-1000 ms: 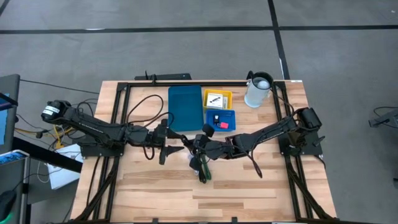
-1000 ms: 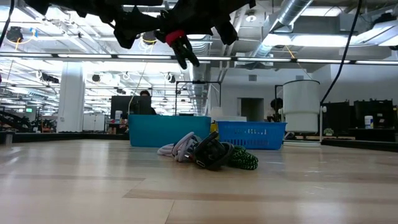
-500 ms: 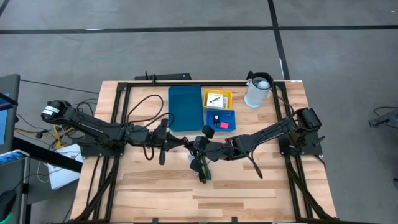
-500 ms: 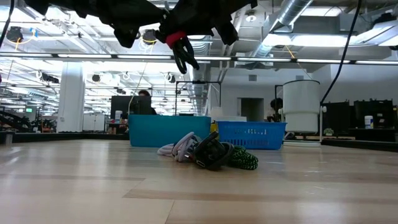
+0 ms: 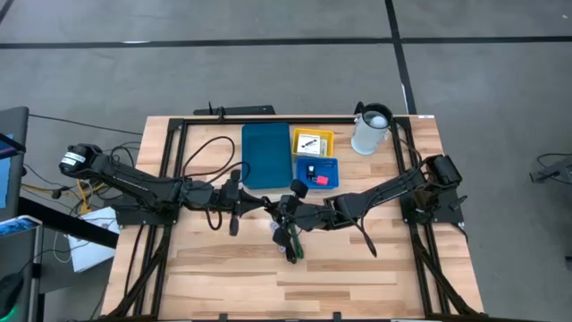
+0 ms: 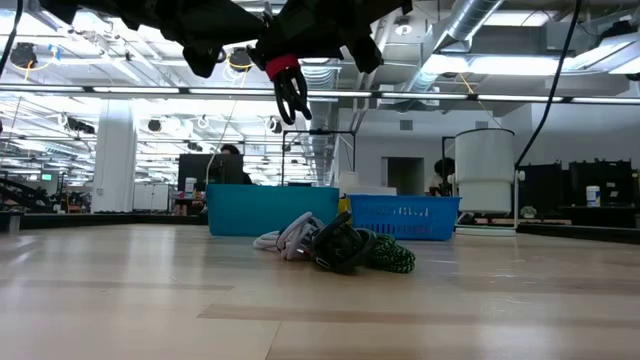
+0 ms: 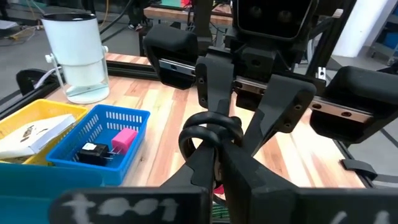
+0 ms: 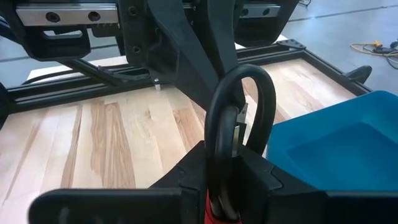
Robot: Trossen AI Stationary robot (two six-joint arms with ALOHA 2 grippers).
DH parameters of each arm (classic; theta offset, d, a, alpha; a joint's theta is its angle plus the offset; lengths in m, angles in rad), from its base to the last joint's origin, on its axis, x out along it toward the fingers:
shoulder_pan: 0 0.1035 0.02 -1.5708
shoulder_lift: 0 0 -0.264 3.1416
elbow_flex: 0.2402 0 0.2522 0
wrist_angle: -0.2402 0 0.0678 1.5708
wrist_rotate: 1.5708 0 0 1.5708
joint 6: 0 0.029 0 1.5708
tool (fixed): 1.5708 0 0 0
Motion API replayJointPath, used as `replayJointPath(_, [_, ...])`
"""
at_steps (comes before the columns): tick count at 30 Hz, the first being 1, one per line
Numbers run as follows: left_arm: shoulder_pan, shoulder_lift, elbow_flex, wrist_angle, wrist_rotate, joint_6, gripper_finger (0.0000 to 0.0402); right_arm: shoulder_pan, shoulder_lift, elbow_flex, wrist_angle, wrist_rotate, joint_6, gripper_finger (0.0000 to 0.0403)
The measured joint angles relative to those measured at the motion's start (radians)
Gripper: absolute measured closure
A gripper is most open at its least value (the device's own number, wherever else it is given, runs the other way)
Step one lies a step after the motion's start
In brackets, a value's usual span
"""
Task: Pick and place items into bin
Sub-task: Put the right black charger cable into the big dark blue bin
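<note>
Both grippers meet mid-frame over the table. Right gripper (image 5: 288, 207) clamps a black loop (image 8: 239, 118); left gripper (image 5: 253, 207) fingers are shut, empty, at the same loop. Remaining items pile (image 6: 335, 245) lies below, beside the teal tray (image 5: 266, 155).

In the high view the two grippers overlap, so what the right gripper (image 5: 288, 207) holds is hidden. The pile of items (image 6: 335, 245) on the table blurs together. The teal tray (image 8: 336, 149) is cut off.

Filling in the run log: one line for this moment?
right pincer: shut on black loop, above table | left pincer: at the loop | pile of items: on table
</note>
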Motion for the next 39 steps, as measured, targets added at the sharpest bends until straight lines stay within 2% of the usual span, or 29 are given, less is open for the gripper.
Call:
replayJointPath(11, [0.004, 0.000, 0.000, -0.002, -0.060, 0.031, 0.0401, -0.001, 0.000, 0.000, 0.002, 0.008, 0.001, 0.0299])
replayJointPath(27, [0.097, 0.000, -0.002, -0.018, -0.062, 0.059, 0.0401, -0.011, -0.001, -0.020, -0.005, 0.004, 0.002, 0.0153])
replayJointPath(33, [0.171, 0.000, -0.002, -0.050, -0.108, 0.084, 0.0401, -0.018, -0.001, -0.020, -0.008, -0.008, 0.002, 0.0143])
replayJointPath(39, [0.264, 0.000, -0.002, -0.064, -0.106, 0.084, 0.0401, -0.018, -0.001, -0.020, -0.014, -0.006, 0.003, 0.0143])
